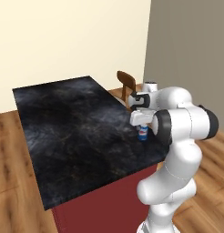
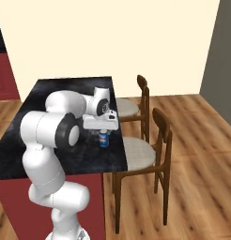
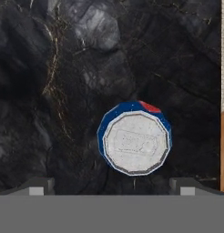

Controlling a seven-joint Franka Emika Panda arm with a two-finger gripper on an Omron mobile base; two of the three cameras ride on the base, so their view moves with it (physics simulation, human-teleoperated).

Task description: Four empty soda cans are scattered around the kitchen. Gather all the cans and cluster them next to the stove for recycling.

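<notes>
Blue-and-white soda can [image 3: 134, 142] stands upright near the countertop [image 1: 73, 132] edge.

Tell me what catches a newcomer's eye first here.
The white arm folded low over the black marbled counter, its gripper poised right above a blue soda can standing upright near the counter's edge. Two wooden chairs stand alongside that edge.

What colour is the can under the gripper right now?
The soda can is blue with a red patch and a silver top, clearest in the hand view.

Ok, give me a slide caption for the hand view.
Looking straight down on an upright blue soda can on the black marbled countertop, gripper open above it.
</notes>
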